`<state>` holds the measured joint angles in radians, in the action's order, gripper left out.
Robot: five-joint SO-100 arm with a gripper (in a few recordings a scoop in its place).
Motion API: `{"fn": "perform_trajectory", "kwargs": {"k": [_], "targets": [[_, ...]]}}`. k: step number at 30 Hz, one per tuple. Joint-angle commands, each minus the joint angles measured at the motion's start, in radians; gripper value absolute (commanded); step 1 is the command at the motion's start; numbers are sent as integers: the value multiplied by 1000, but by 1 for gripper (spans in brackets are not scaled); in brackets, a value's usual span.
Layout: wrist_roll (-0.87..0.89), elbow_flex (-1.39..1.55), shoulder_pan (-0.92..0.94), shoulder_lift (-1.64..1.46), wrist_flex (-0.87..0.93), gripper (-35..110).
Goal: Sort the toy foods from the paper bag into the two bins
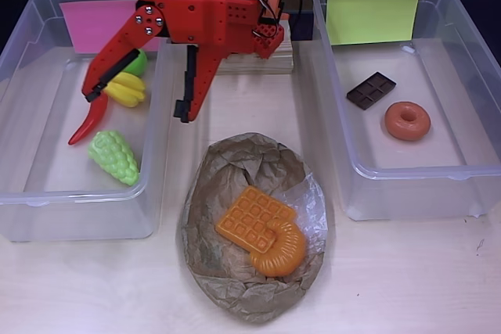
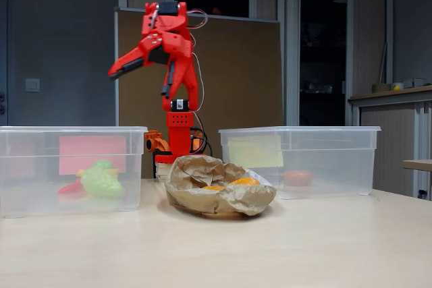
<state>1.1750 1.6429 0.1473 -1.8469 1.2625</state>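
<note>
My red gripper (image 1: 139, 103) is open and empty, raised high above the table (image 2: 138, 82). In the overhead view it hangs over the right side of the left bin (image 1: 78, 209) with the pink label. That bin holds a red chili (image 1: 88, 121), yellow bananas (image 1: 125, 90), a green apple (image 1: 138, 62) and green grapes (image 1: 114, 157). The right bin (image 1: 415, 174), with the yellow-green label, holds a chocolate bar (image 1: 371, 90) and a donut (image 1: 407, 120). Between them lies the paper bag (image 1: 235, 162), open, with an orange waffle (image 1: 254, 220) and a croissant (image 1: 283, 249) inside.
The arm's base stands on a wooden block (image 1: 258, 60) at the back, between the bins. Bare light table (image 1: 407, 279) runs along the front. In the fixed view the bins (image 2: 40, 166) (image 2: 337, 160) flank the bag (image 2: 202, 180).
</note>
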Motion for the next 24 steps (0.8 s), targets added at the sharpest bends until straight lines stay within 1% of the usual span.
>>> {"fn": "perform_trajectory", "kwargs": {"k": [1, 10, 14, 18, 24], "targets": [[54, -20, -75, -11, -55, 40], [247, -29, -225, 218, -153, 38], [318, -57, -288, 353, -241, 36], [382, -129, -341, 488, -279, 36], [446, -273, -385, 647, -282, 34]]}}
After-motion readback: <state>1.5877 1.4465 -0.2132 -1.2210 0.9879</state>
